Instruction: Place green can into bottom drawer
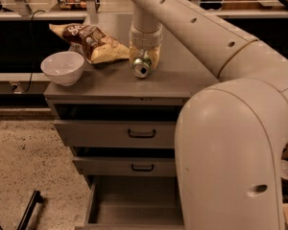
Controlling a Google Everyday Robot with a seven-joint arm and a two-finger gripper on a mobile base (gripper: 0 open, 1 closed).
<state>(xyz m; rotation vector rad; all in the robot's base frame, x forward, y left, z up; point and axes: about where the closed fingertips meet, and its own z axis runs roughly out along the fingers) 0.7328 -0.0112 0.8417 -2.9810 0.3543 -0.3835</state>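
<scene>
**Greys, creams and one green can**

The cream-white gripper (pixel 144 56) sits over the green can (pixel 142 69), whose top is silver, on the grey bench (pixel 110 83). The bowl (pixel 62 67) is white and the snack bag (pixel 92 43) brown and yellow. The bottom drawer (pixel 134 198) is plain grey inside. The upper drawers' handles (pixel 141 133) are black, and the floor (pixel 24 166) is speckled beige.

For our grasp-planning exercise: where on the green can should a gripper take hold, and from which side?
Grip the green can across its body, coming from above: it lies on its side, silver top facing the camera. The gripper hangs over it.
</scene>
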